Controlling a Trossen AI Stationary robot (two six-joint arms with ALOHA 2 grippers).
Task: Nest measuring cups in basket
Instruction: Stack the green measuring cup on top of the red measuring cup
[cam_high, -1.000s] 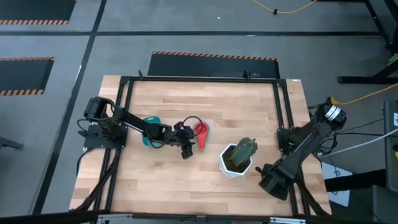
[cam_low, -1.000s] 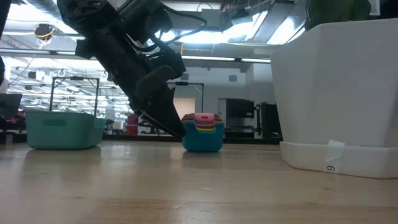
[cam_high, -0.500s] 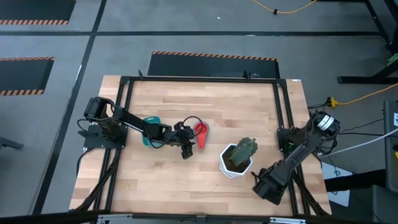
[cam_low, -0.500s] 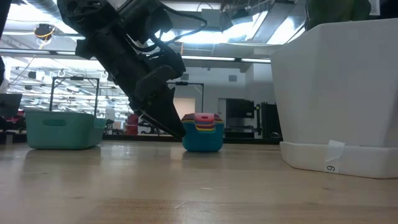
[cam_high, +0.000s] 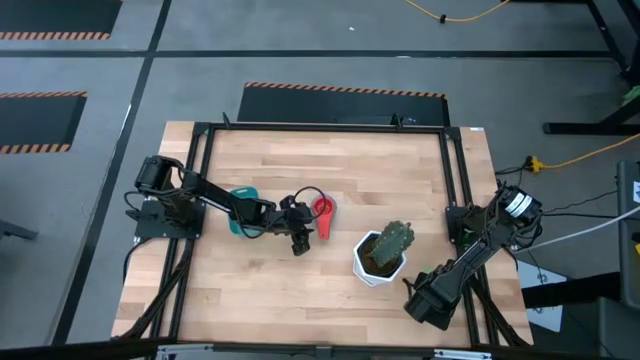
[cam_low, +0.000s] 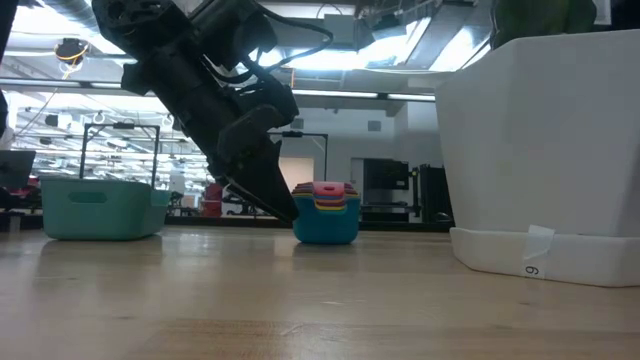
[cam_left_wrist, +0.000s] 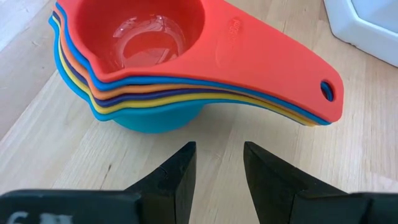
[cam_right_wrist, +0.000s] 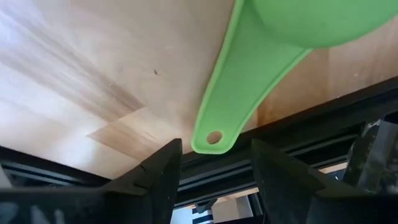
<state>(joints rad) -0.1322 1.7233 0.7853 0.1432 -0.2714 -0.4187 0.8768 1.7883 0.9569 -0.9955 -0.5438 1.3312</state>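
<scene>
Nested measuring cups (cam_left_wrist: 186, 68): red uppermost, then blue, orange, purple and yellow layers, turquoise-blue at the bottom. Separate measuring cup (cam_right_wrist: 261, 56): light green. Basket (cam_low: 100, 208): teal. Plant pot (cam_high: 372, 262): white, holding a green plant (cam_high: 392, 243). Table (cam_high: 330, 170): pale wood in plank pattern, black frame. Arms: dark. Floor mats (cam_high: 40, 120): black with orange-and-black striped edging.
</scene>
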